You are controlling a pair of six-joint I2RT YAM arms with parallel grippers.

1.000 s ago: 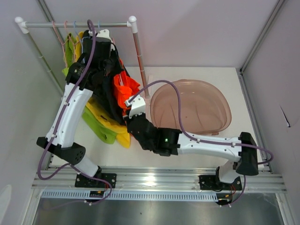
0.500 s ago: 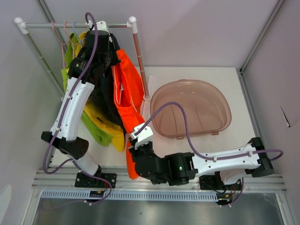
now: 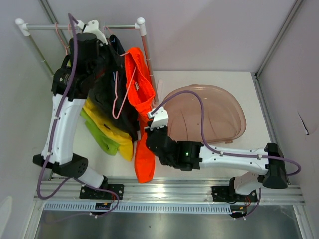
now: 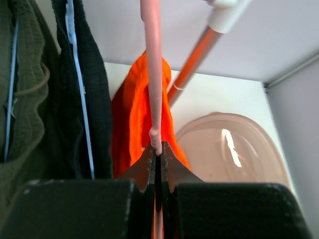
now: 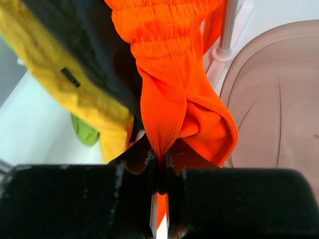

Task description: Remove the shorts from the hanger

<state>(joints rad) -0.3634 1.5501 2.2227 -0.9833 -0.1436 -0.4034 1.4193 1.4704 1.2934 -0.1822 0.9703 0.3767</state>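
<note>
My left gripper (image 4: 158,149) is shut on a thin pink hanger (image 4: 152,74), held high by the rail (image 3: 50,26). The hanger's loop (image 3: 119,94) shows in front of the black shorts (image 3: 107,84). The orange shorts (image 3: 142,99) hang in a long strip from beside the rail's right post down to the table's front. My right gripper (image 5: 159,157) is shut on a fold of the orange shorts (image 5: 169,74), at mid-table (image 3: 152,127). Yellow shorts (image 3: 117,137) and lime green shorts (image 3: 99,132) hang lower left. Olive-grey shorts (image 4: 20,99) hang beside the black ones (image 4: 84,99).
A translucent pink basin (image 3: 209,114) sits on the table to the right of the orange shorts, also seen in the right wrist view (image 5: 279,99). The rail's right post (image 3: 148,59) stands just behind the orange shorts. Grey walls close in left, back and right.
The left arm has lifted the hanger up and to the left. The right gripper went toward the front edge with the orange shorts, then back toward mid-table. The pink hanger's loop now shows bare.
</note>
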